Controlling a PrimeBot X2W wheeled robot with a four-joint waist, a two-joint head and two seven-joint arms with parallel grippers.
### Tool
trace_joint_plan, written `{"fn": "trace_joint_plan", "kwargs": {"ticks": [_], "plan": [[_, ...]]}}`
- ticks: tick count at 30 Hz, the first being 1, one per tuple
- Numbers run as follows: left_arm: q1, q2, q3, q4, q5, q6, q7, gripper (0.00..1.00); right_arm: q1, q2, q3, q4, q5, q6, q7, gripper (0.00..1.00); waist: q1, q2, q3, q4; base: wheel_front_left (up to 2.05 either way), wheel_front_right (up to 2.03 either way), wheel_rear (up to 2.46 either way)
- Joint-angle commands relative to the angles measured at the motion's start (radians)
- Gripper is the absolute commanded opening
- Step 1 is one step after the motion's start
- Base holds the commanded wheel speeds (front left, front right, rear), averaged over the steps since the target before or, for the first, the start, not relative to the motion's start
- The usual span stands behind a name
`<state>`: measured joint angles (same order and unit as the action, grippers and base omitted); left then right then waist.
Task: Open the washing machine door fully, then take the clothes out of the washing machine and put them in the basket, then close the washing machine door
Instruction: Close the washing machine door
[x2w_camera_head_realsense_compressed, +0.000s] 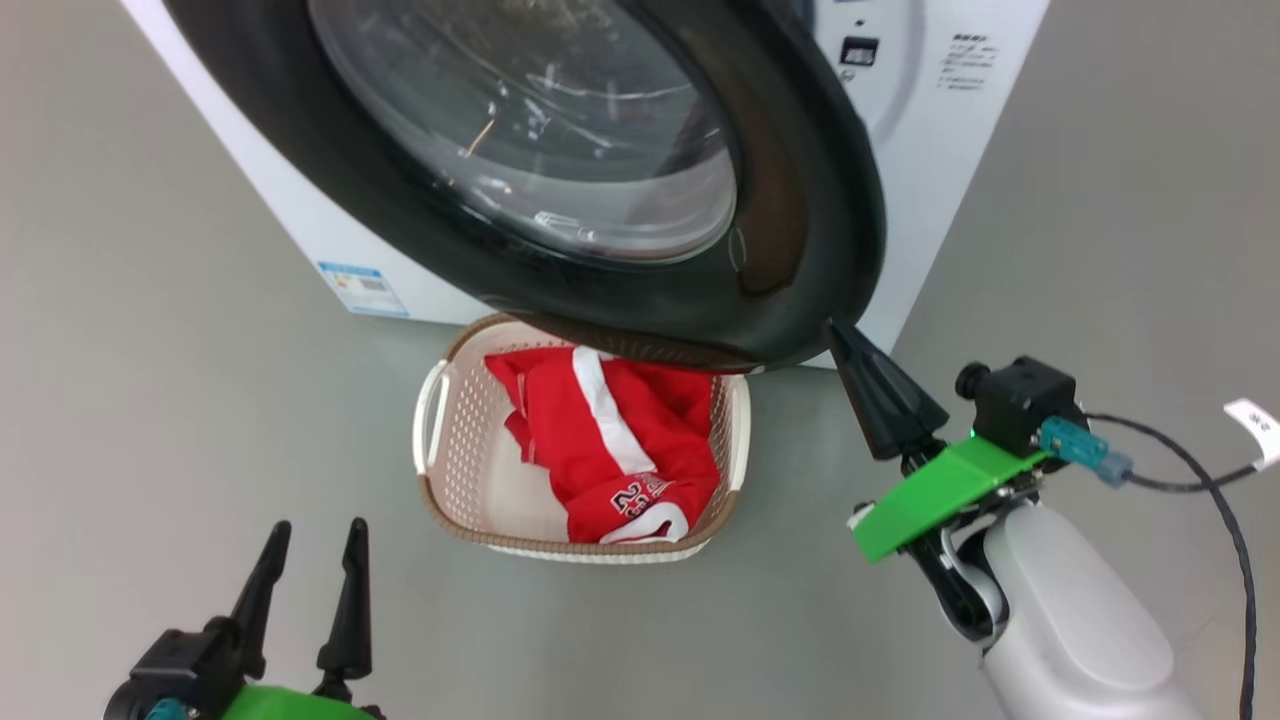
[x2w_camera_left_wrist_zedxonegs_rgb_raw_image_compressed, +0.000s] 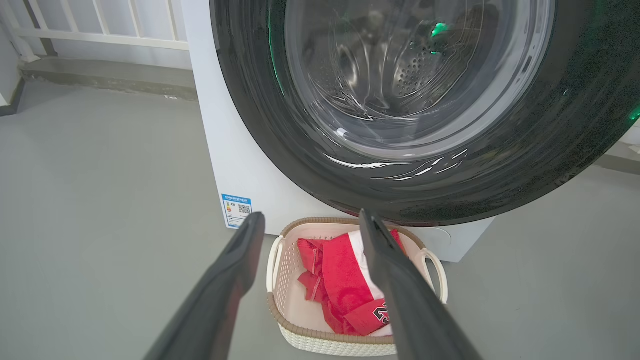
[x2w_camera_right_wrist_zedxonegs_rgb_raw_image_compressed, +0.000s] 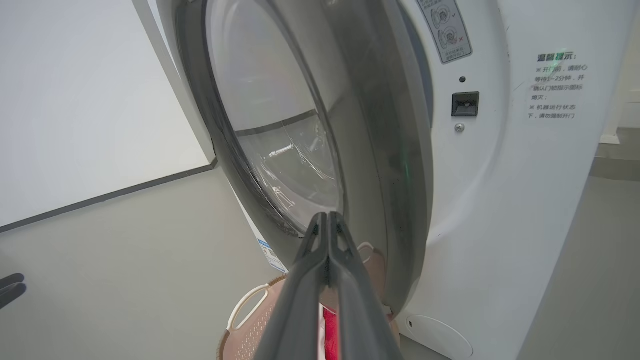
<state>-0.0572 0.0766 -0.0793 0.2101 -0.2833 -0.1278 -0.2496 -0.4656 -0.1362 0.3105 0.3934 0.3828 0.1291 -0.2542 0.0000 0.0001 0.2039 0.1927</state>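
Note:
The washing machine door stands ajar, swung partway out from the white washing machine, and overhangs the basket. The cream basket sits on the floor below the door, with the red clothes lying in it and the number 23 showing. My right gripper is shut with nothing in it. Its tip is at the lower right edge of the door's black rim, and I cannot tell whether it touches. My left gripper is open and empty at the lower left, short of the basket.
Grey floor lies around the machine. A blue label marks the lower front corner. The door latch slot shows on the machine front. A black cable trails from my right wrist. A white railing stands behind on the left.

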Motion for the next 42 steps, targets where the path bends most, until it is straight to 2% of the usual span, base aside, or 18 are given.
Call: {"fn": "trace_joint_plan", "kwargs": {"ticks": [1,12,30,42], "plan": [[-0.031,0.011,0.029,-0.025,-0.001,-0.003,-0.012,1.00,-0.026,0.017,0.015,-0.017,0.009,0.002,-0.008,0.00,0.0000,-0.0001,0.025,0.020,0.00,0.00,0.00],[-0.085,-0.002,0.009,-0.029,-0.007,-0.003,-0.012,1.00,-0.145,0.024,-0.042,0.037,-0.008,0.002,-0.008,0.00,0.0000,-0.0001,0.085,0.048,0.00,0.00,0.00],[-0.169,-0.019,-0.018,-0.062,-0.021,-0.003,-0.012,1.00,-0.348,-0.002,-0.200,0.081,-0.045,0.002,-0.008,0.00,0.0000,-0.0001,0.204,0.096,0.00,0.00,0.00],[-0.199,-0.023,-0.026,-0.071,-0.026,-0.003,-0.012,1.00,-0.454,-0.006,-0.305,0.094,-0.063,0.002,-0.008,0.00,0.0000,-0.0001,0.242,0.123,0.00,0.00,0.00]]}}
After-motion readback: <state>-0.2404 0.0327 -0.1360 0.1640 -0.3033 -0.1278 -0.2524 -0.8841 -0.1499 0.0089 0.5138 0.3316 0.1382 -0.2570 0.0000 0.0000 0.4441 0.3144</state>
